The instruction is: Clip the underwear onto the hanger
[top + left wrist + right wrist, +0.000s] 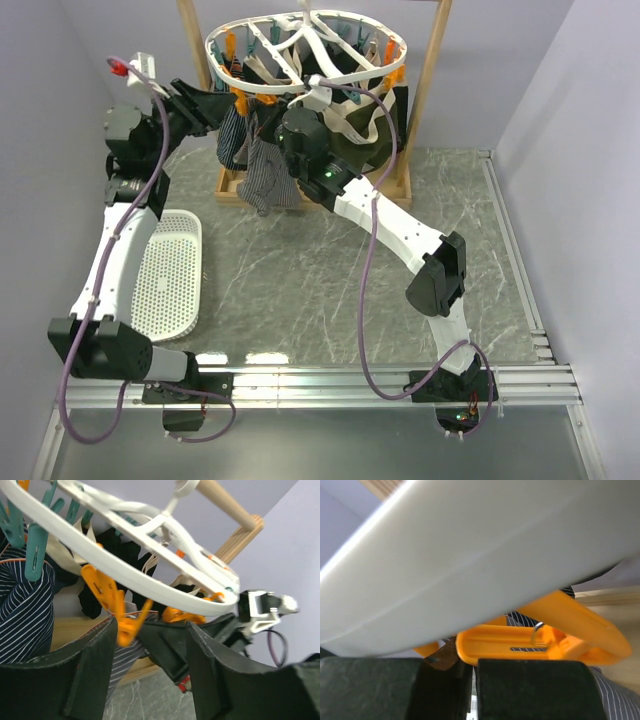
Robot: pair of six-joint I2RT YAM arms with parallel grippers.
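While your spread left fingers (pixel 90 670) flank the orange plastic clip (pixel 117 612), the light grey striped underwear (pixel 124 660) hangs just beneath it, right fingers (pixel 530 690) pressed together alongside.

You've got soft, even overhead light up top with only a white glare patch on the tabletop (pixel 300 290) near its front edge, but your right wrist view is largely filled by the white rim of the hanger (pixel 470 555), with the orange clip clear below it.
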